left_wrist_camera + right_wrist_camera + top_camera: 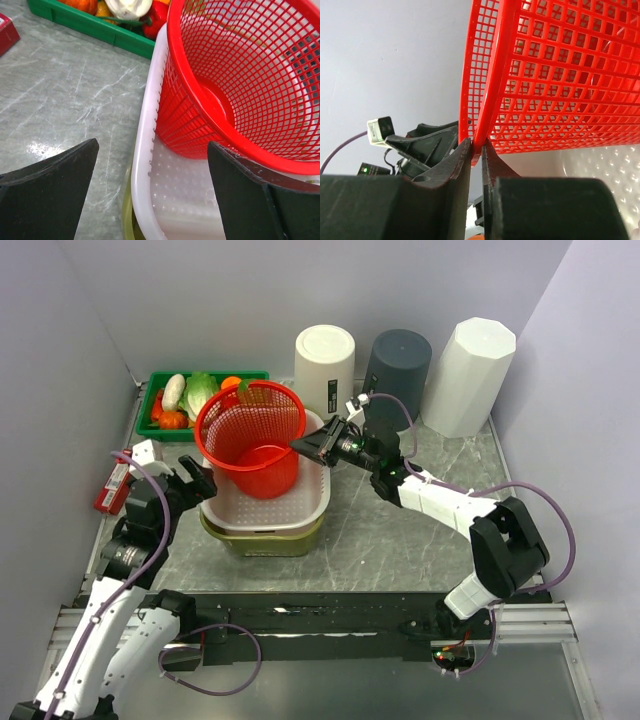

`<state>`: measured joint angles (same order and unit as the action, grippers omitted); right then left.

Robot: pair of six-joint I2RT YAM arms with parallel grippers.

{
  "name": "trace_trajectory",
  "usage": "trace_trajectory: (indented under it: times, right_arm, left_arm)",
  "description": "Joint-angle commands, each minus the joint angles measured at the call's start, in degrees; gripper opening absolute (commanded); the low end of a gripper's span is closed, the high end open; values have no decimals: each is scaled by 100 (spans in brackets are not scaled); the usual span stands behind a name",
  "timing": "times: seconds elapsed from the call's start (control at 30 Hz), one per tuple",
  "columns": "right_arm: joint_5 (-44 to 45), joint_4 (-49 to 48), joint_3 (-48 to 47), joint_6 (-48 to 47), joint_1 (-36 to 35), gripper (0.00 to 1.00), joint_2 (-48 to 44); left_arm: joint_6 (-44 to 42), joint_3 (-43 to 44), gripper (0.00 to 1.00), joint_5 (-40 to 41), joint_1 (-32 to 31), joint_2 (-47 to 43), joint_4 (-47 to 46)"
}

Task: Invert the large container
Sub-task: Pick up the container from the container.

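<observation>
Green crate of vegetables, red box, dark bin between white bins.

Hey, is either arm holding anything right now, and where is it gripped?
The right gripper holds the red mesh basket, jaws pinched on its rim. The left gripper is open and holds nothing.

The red mesh basket, round and tapered, sits mouth-up and tilted inside the white perforated tub, at the surface's 10 o'clock.
</observation>
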<state>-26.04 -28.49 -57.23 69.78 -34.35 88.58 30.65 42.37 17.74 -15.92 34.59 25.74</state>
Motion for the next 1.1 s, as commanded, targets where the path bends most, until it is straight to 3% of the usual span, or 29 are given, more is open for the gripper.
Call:
trace_trajectory:
  times: [0.0, 1.07]
  right_arm:
    - [248, -263, -315, -289, -55, 10, -341]
    - [1295, 960, -473, -1713, -318, 6, -1650]
  left_arm:
    - [-16, -36, 96, 230, 19, -233, -227]
    - [107, -45, 96, 626, 19, -550, -139]
